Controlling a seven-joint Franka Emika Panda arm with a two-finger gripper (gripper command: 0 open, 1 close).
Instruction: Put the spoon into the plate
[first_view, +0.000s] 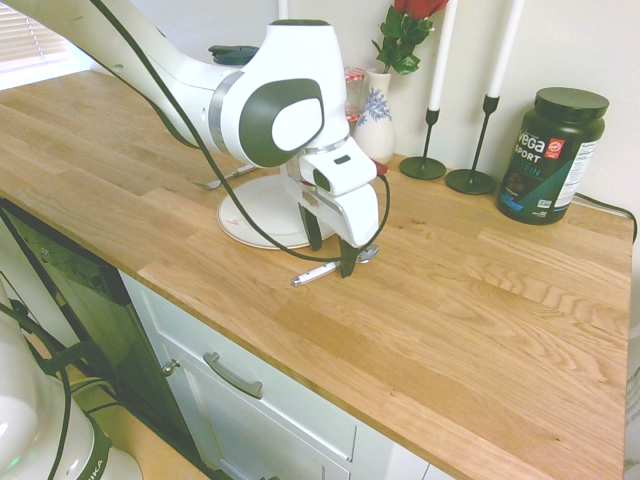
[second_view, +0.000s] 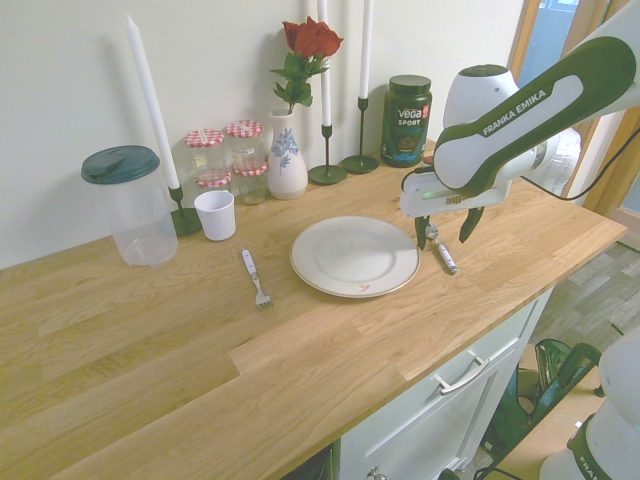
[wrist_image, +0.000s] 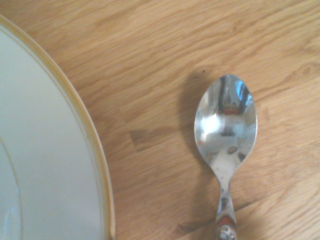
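The spoon (first_view: 325, 270) lies flat on the wooden counter just beside the plate (first_view: 248, 215), apart from its rim. Its white handle points toward the counter's front edge. In the second exterior view the spoon (second_view: 441, 251) is to the right of the round cream plate (second_view: 320, 270). My gripper (first_view: 330, 248) hangs low over the spoon, open, one finger on each side of it near the neck, nothing held. The gripper (second_view: 444, 232) shows the same from the other side. The wrist view shows the shiny spoon bowl (wrist_image: 226, 120) and the plate's edge (wrist_image: 75, 125).
A fork (second_view: 255, 278) lies left of the plate. Along the back wall stand a vase with a rose (second_view: 287, 150), candle holders (second_view: 326, 172), a dark Vega tub (second_view: 406, 120), jars (second_view: 245, 155), a white cup (second_view: 215, 214) and a lidded plastic container (second_view: 128, 205).
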